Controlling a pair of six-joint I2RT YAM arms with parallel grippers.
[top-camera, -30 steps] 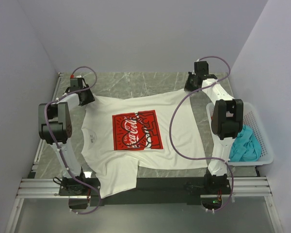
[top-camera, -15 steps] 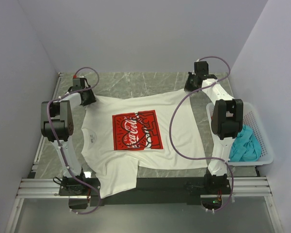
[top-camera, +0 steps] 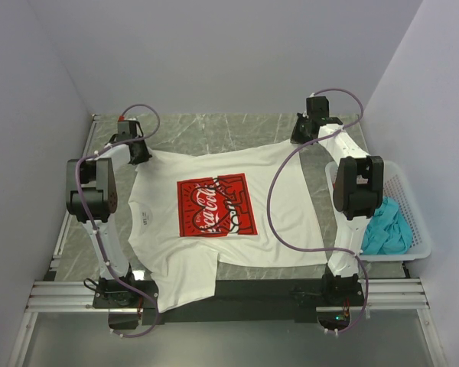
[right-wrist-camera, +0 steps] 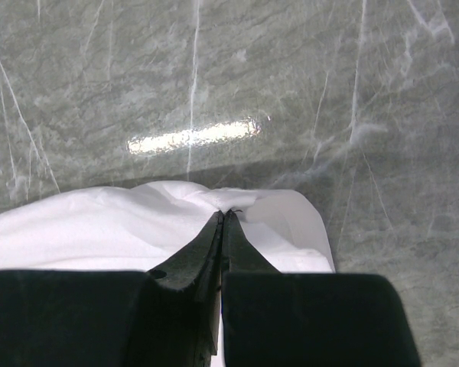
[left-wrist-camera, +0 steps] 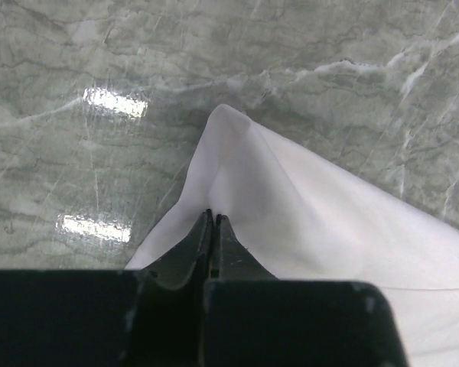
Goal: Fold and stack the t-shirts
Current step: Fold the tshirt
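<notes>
Top external view has the white t-shirt spread face up across the middle of the table, with the collar toward 9 o'clock and the hem toward 3 o'clock. One near corner droops over the table edge at 7 o'clock.

My left gripper is pinched fully together on the shirt's far corner at about 10 o'clock. My right gripper is closed just as tight on the far hem corner at about 1 o'clock. Each wrist view shows a small tent of fabric rising into the tips.

I judge the shirt light, thin and limp. It will sag between my two holds, and a shallow pinch could slip free, so corners and stitched edges are the places to take it.

The teal t-shirt lies bunched in the basket at 3 o'clock and should handle the same.
</notes>
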